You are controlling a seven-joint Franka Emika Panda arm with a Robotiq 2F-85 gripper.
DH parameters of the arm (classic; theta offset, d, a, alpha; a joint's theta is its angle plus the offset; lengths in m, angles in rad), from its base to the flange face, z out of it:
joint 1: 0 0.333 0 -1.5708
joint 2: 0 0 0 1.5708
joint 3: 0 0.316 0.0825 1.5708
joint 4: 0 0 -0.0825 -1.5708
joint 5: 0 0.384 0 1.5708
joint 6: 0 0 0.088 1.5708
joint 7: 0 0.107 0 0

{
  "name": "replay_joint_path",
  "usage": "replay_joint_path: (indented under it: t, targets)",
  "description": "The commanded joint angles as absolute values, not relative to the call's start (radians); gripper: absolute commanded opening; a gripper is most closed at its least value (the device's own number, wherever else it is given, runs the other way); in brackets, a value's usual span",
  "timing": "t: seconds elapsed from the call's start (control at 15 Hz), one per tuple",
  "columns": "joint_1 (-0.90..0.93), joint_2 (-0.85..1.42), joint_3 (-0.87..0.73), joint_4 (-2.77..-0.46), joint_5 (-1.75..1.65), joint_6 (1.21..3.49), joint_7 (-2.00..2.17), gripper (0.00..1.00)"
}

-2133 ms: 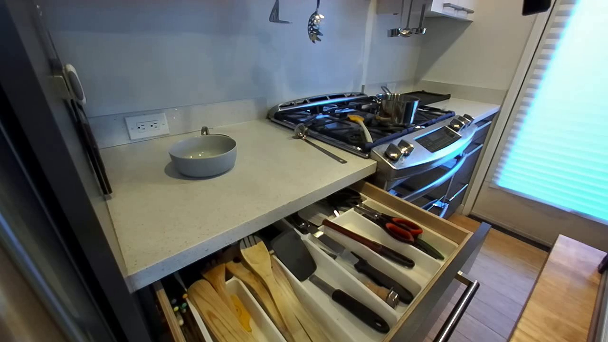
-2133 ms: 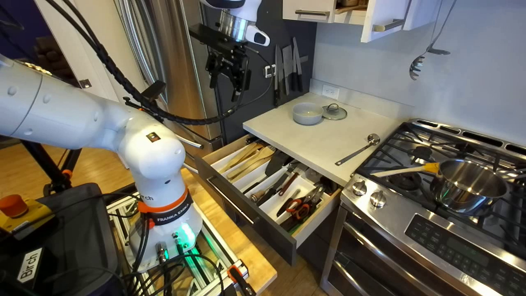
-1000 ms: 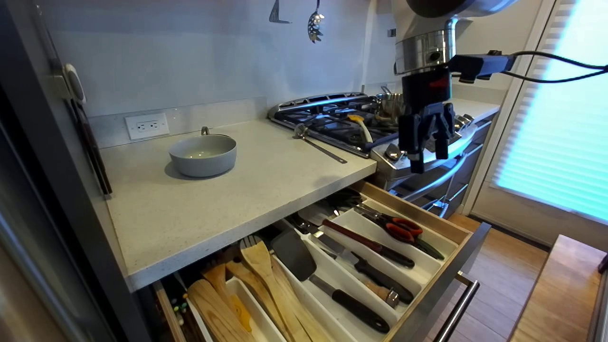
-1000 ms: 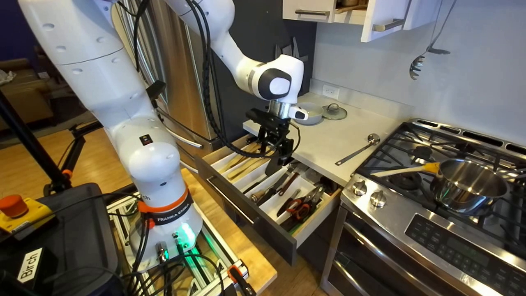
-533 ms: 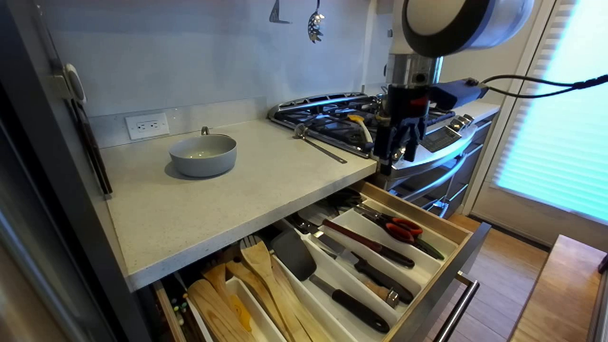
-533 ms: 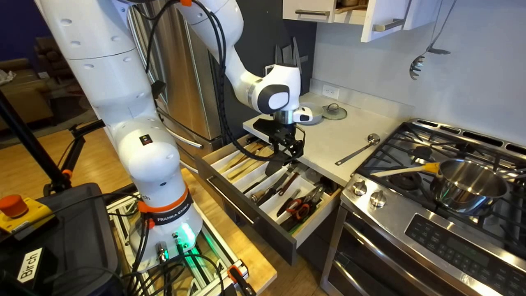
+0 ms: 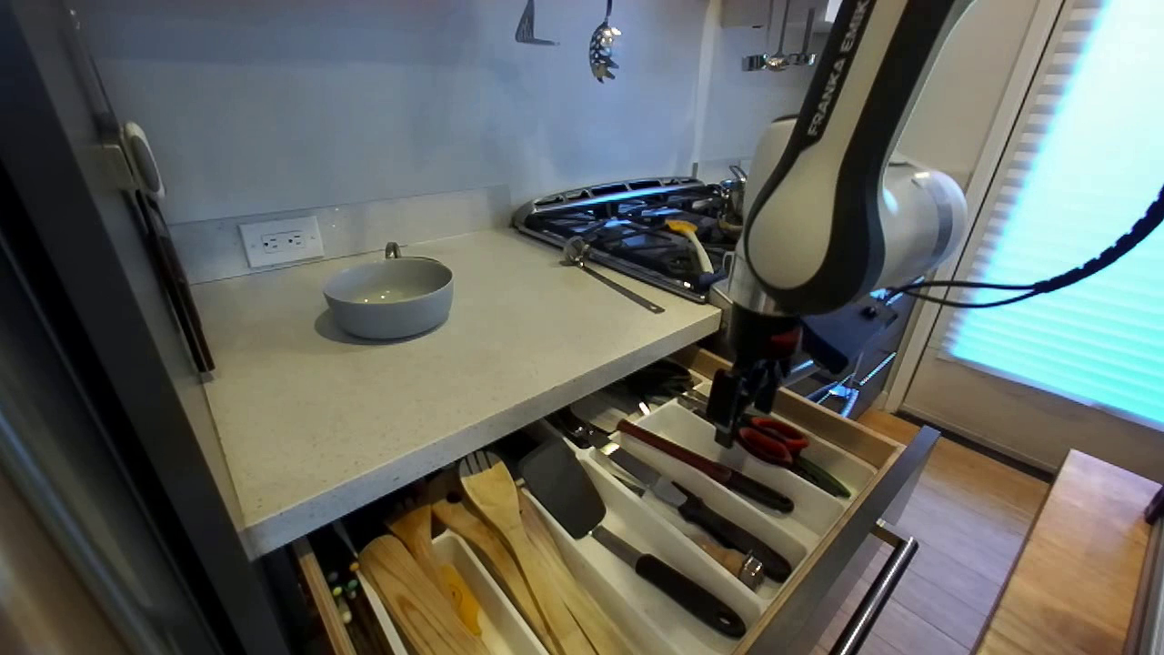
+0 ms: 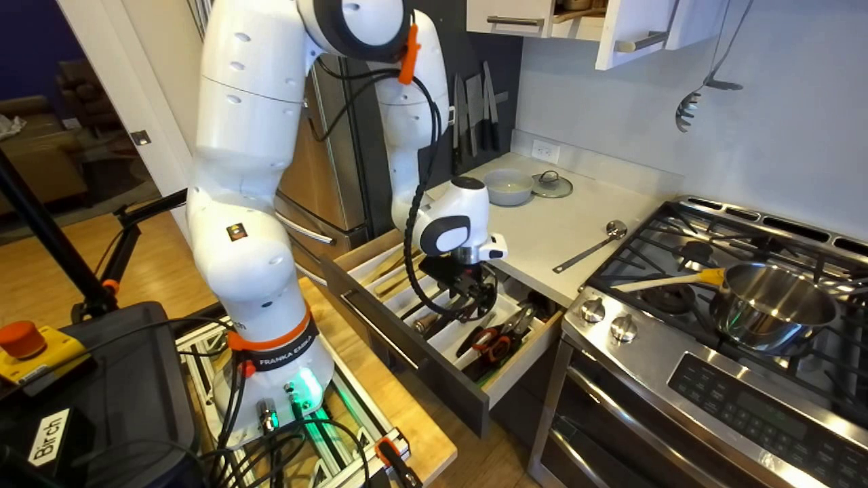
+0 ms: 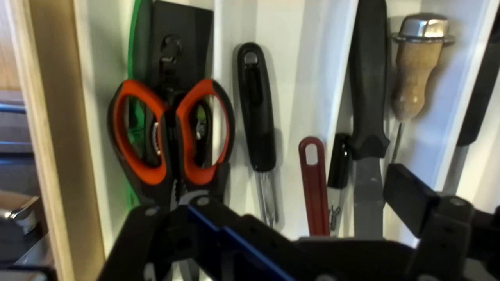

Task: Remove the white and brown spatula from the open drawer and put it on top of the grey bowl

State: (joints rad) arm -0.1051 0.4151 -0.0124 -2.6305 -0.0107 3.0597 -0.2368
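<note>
Above the open drawer point(image 7: 846, 546), parted jaws clear its side edge.

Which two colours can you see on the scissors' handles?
Orange-red and black: the scissors' handles show best in the wrist view.

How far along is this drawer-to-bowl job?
Done: the drawer is open, the gripper above it. In hand: nothing; the wrist view shows the jaws apart, gripping no utensil. Left: the pick and the placing, as no utensil lies on the grey bowl. I can't single out the white and brown spatula.
</note>
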Motion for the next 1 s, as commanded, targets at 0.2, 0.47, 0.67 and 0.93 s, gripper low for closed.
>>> replay_joint_path:
  t: [0.2, 0.47, 0.67, 0.93]
  targets:
    - [-0.206, 0.518, 0.092, -2.589, -0.031, 3.177, -0.254, 1.00]
    - [-0.168, 0.636, 0.086, -2.548, -0.130, 3.442, -0.241, 1.00]
    - [-0.140, 0.705, 0.062, -2.513, -0.165, 3.504, -0.227, 0.99]
    - [-0.157, 0.748, 0.061, -2.475, -0.183, 3.512, -0.211, 0.62]
